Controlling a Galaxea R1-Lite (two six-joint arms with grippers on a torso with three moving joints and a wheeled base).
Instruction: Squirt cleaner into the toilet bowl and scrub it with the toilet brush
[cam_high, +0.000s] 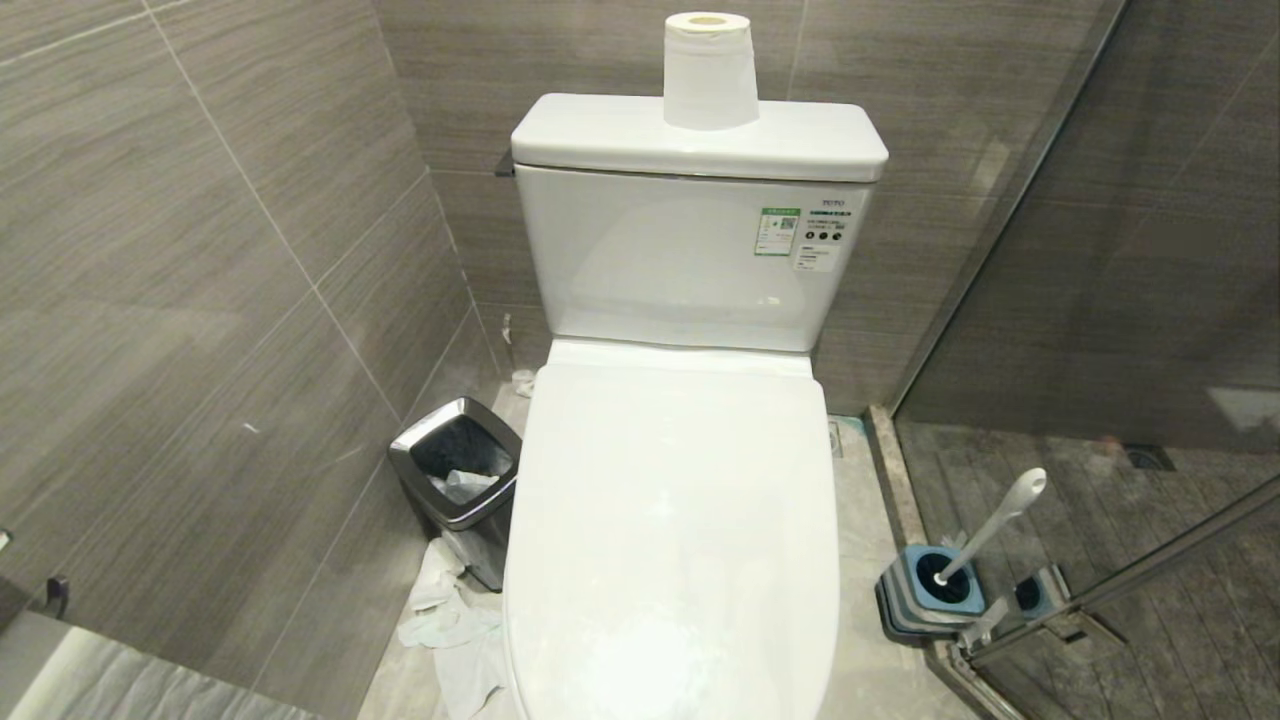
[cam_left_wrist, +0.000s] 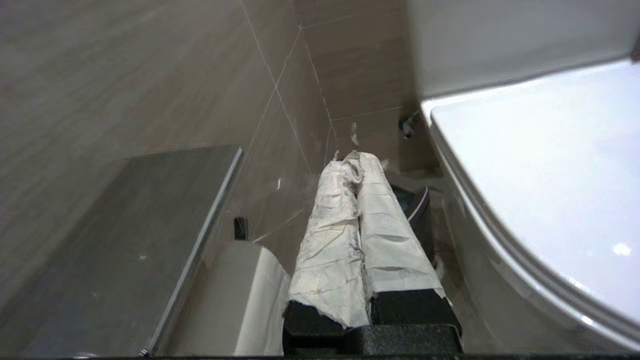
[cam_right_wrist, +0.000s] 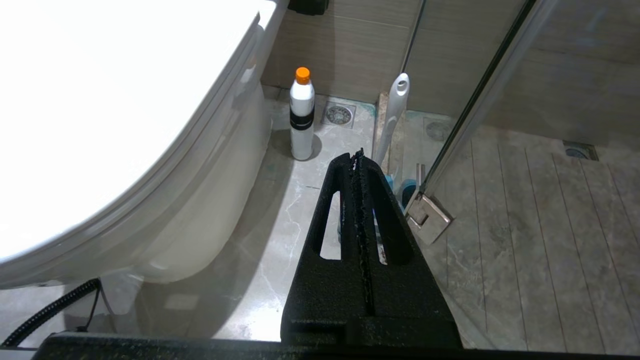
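The toilet bowl shows only its white outer wall; its inside is hidden under the shut lid. The toilet brush leans in its blue-and-grey holder on the floor to the right, by the glass door. No cleaner liquid shows. A white bottle with an orange cap stands on the floor beside the toilet. My left gripper, fingers wrapped in white paper, is shut and empty, low on the toilet's left. My right gripper is shut and empty, low on the right, pointing at the brush. Neither arm is in the head view.
A steel bin with a black liner stands left of the toilet, crumpled paper beside it. A paper roll sits on the tank. A wall-mounted roll is near my left gripper. The glass shower door's hinge is close to the holder.
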